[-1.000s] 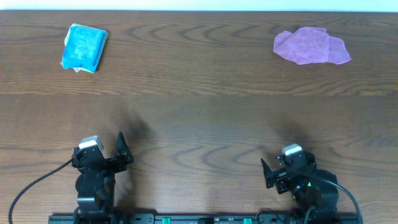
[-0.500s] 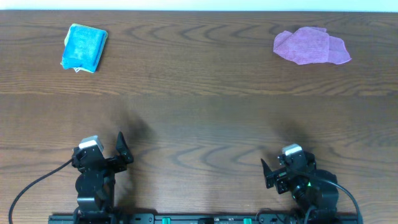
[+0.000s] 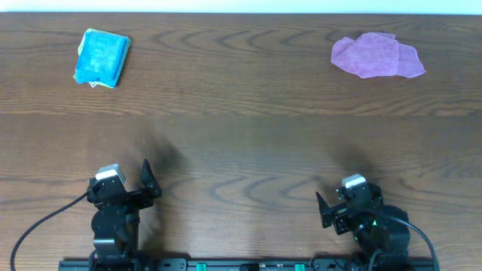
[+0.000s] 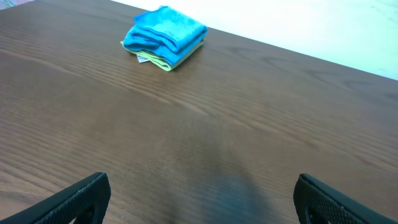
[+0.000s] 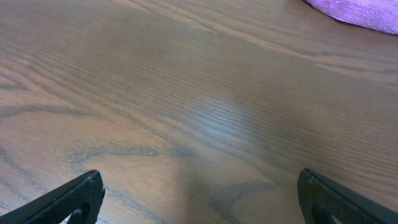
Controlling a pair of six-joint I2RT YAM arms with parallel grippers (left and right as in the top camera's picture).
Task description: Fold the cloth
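The purple cloth lay rumpled near the counter's far right corner, probably light, limp and best pinched at a loose outer corner, while the left gripper and right gripper sat at the near edge, jaws spread, empty.

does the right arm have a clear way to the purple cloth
Probably yes: the purple cloth lies ahead of the open right gripper, with nothing on the table between them, though it is a long stretch.
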